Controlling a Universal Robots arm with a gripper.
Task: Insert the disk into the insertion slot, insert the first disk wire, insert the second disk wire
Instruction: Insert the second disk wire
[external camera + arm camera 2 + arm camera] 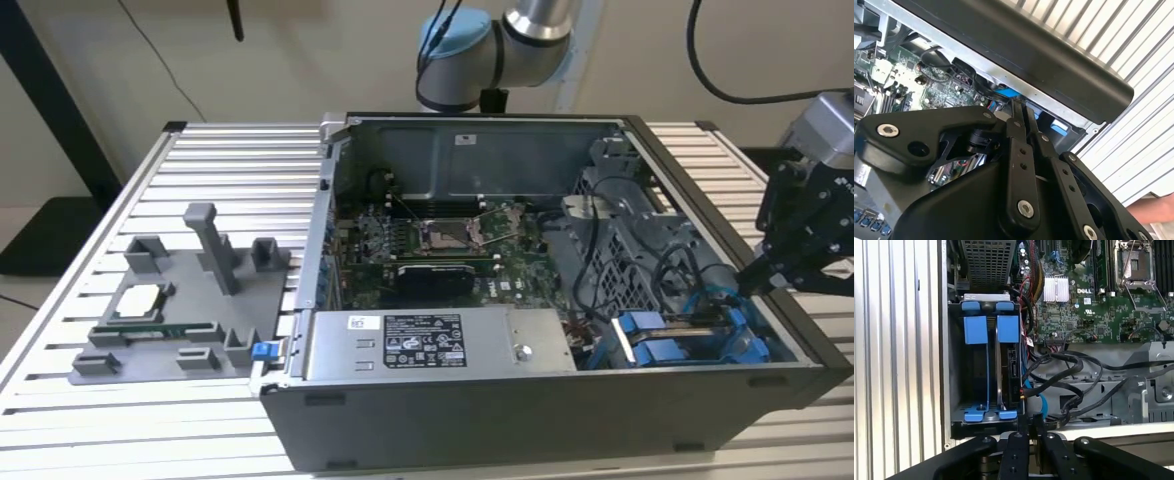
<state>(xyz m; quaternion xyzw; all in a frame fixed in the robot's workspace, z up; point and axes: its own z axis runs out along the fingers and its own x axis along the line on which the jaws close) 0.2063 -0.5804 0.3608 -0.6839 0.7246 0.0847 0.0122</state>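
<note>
We see the pincer clenched, fingers pressed together with nothing visible between them, its tips at the rim of the computer case. Just ahead of the tips, the disk stands on edge in its blue frame inside the slot. Loose wires lie beside the tips.

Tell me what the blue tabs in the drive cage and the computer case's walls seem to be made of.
Blue tabs: likely moulded plastic, going by their even, saturated colour and soft sheen. Case walls: apparently sheet metal with a matte grey finish, seen as thin flat panels with bent rims.
</note>
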